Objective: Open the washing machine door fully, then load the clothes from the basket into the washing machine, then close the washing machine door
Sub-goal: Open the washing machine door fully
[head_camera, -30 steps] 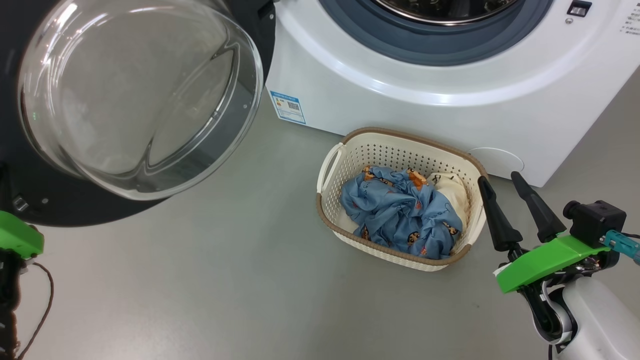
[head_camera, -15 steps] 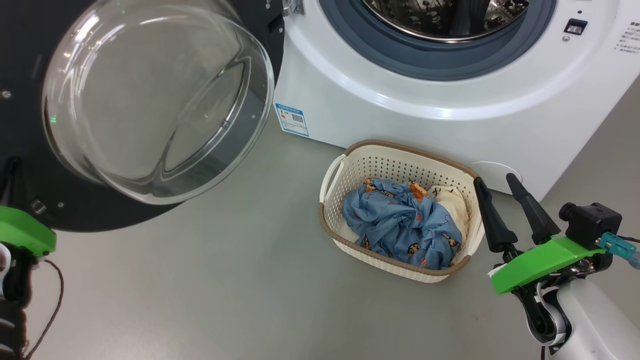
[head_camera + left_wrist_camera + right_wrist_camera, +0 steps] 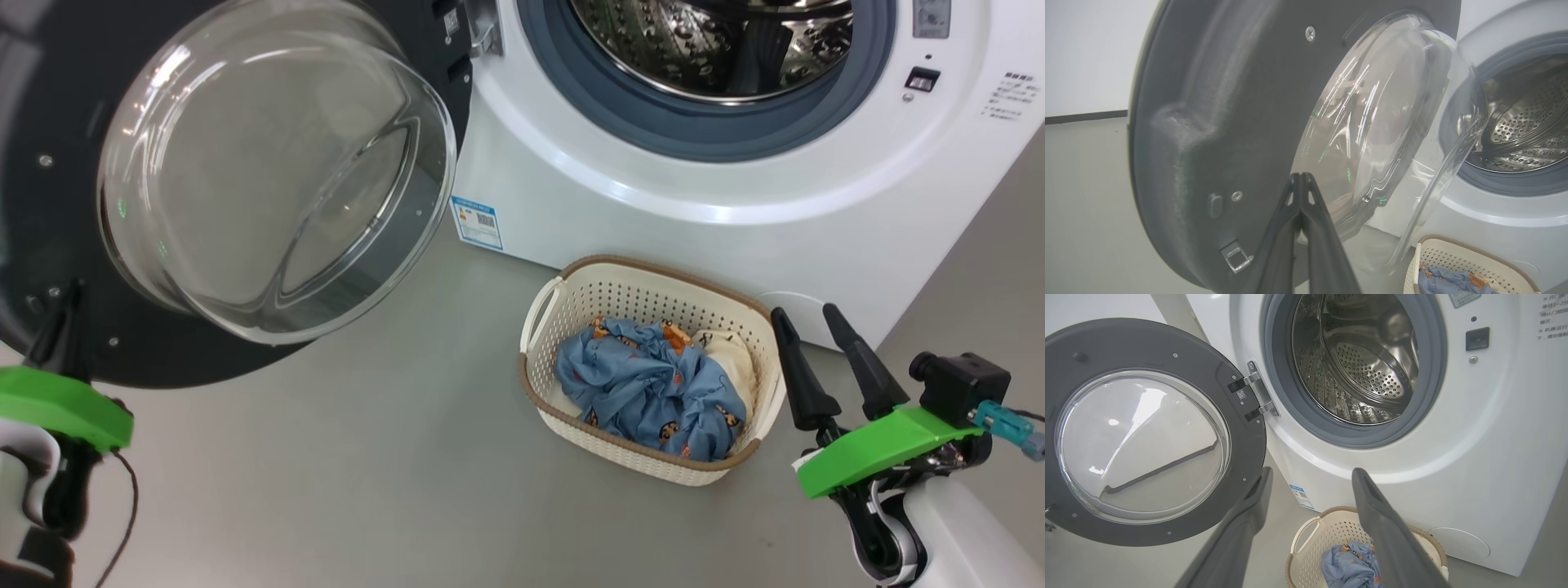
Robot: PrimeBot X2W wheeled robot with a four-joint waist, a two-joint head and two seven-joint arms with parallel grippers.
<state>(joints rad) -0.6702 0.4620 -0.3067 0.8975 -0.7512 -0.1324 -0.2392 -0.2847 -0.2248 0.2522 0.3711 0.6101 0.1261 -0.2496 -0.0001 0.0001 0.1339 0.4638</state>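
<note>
1. The door (image 3: 57, 245) stands swung far out to the left of the washing machine (image 3: 653, 212), its inner face and glass bowl turned to the room. The drum (image 3: 718, 49) is left uncovered.
2. Since a second ago the head view has been tilted upward, so more of the drum is shown. The door, basket (image 3: 653, 294) and clothes (image 3: 645, 392) are judged not to have moved. Opening is judged done or nearly so, and loading is not begun.
3. The clothes lie heaped in the basket, which is set on the floor (image 3: 367, 457) just before the machine.
4. The left gripper (image 3: 1300, 179) is pressed shut on nothing, close to the door's lower rim; contact cannot be told. The right gripper (image 3: 802, 310) is held wide and empty, just beside the basket's right end.
5. The door's latch hook (image 3: 1235, 257) is shown by the left wrist view, the hinge (image 3: 1257, 392) by the right wrist view, and the full heap of clothes by the head view.
</note>
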